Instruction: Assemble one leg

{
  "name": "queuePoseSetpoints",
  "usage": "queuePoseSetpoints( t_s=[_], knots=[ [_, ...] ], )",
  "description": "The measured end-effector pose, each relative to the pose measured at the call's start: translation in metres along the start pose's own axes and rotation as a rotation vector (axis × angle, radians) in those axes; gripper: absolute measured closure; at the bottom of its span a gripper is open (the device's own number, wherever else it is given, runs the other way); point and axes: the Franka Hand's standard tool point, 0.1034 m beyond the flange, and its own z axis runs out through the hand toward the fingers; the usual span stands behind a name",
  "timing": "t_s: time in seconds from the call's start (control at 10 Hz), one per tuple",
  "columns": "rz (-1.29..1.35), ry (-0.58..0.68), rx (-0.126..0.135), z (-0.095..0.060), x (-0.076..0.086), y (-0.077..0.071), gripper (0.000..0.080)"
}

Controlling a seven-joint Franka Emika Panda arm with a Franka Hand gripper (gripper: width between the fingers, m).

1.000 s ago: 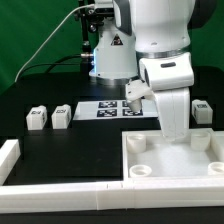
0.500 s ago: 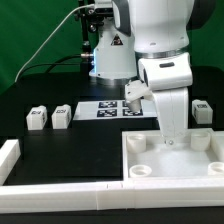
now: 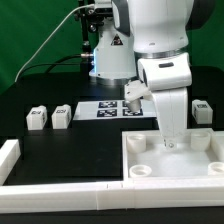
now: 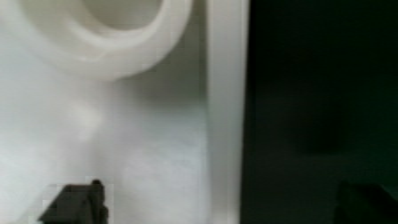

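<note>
Tool (image 3: 170, 143), jaws apart, sits low over the panel (image 3: 205, 166) near a socket (image 4: 125, 25).

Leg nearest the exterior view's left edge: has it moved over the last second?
No. The leg keeps the same small gap to its twin leg and the same distance from the marker board.

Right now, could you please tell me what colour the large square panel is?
The panel is plain white with round holes, best seen in the exterior view.
</note>
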Motion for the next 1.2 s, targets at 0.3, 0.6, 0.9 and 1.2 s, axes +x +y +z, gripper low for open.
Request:
queuePoseSetpoints(
  t_s=[0.3,0.6,0.9,1.2],
  knots=[
    [0.001,0.000,0.000,0.000,0.000,0.000,0.0150],
    [0.079,-0.014,-0.022,-0.028,0.007,0.001,0.0150],
    [0.301,-0.020,-0.030,-0.045,0.029,-0.020,0.0150],
    [0.752,-0.021,-0.020,-0.041,0.068,-0.044,0.0150]
  ],
)
